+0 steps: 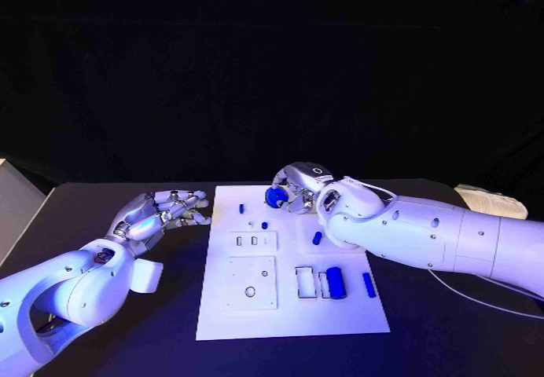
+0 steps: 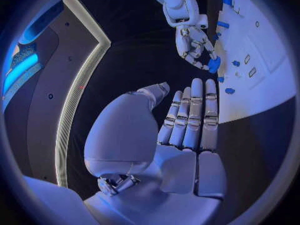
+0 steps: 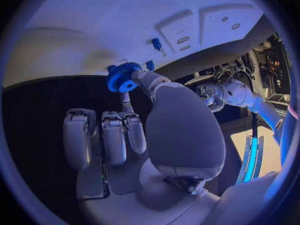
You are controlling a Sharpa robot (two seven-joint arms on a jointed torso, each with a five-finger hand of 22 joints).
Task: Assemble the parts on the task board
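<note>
Silver fingers of my right hand (image 1: 297, 188) pinch a blue gear (image 1: 274, 196); in the right wrist view the gear (image 3: 122, 77) sits between the thumb and one fingertip, while the other fingers (image 3: 114, 137) are curled in toward the palm below it. The gear is a small toothed wheel, bright blue, with a round hole through its centre and fine teeth all round its rim. I see it held over the far end of the task board (image 1: 290, 314), near the board's far edge.

My left hand (image 1: 166, 211) holds nothing. It hovers over the black table (image 1: 102, 204) just beside the task board's left edge, with its fingers straight and close together, the thumb set a little apart, as the left wrist view shows (image 2: 190, 117).

On the task board, a thin blue peg (image 1: 241, 209) stands near the left edge, close to the gear. Two small pieces, one blue and one grey, sit nearer the board's middle, just above a raised white block with two slots (image 1: 251, 241). A larger white block with an oval hole (image 1: 249, 283) lies at the near left of the board. To its right lie a blue cylinder (image 1: 335, 281) in a white frame and a slim blue bar (image 1: 369, 284) near the board's right edge. Another blue piece (image 1: 317, 237) lies partly behind my right wrist.
</note>
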